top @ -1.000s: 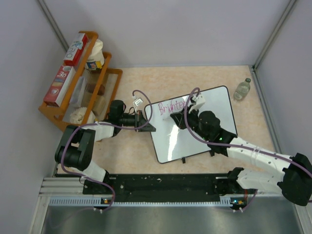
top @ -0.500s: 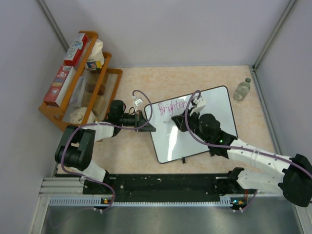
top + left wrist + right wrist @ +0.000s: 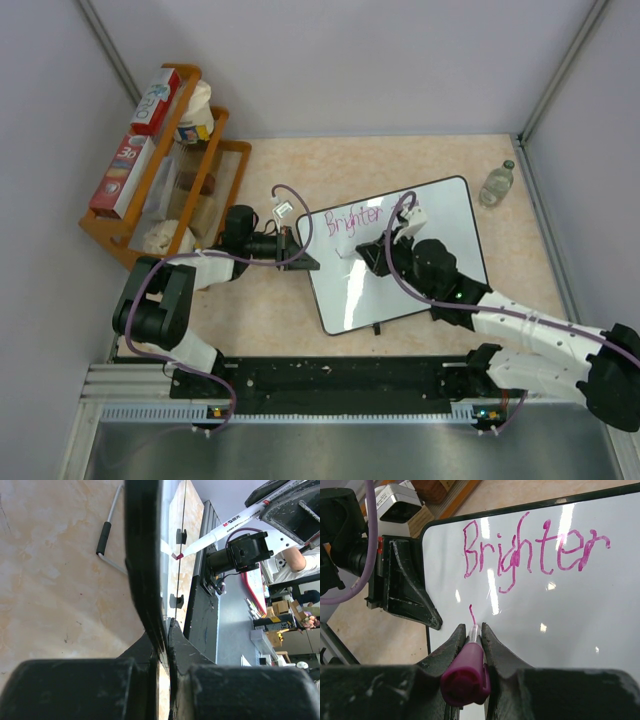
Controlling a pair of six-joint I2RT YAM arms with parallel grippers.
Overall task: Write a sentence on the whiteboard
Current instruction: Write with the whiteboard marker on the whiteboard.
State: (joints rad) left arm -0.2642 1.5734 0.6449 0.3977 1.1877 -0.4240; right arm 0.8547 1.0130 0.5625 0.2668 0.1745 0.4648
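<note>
The whiteboard [image 3: 350, 295] rests on the table [image 3: 400, 165] between our arms. "Brighter" of the sentence [image 3: 535, 550] is written, with one short stroke begun beneath it. Our left end effector [image 3: 303, 252] is clamped on the board's left edge. Our right end effector [image 3: 472, 630] is clamped on the pink marker [image 3: 467, 672], whose tip is at the surface. We see two risks: pressing too hard could slide the marker in the grip or shift the glossy board, and the second line could crowd the first.

Glossy whiteboard [image 3: 455, 215], pink sentence [image 3: 535, 552] "Brighter"
</note>
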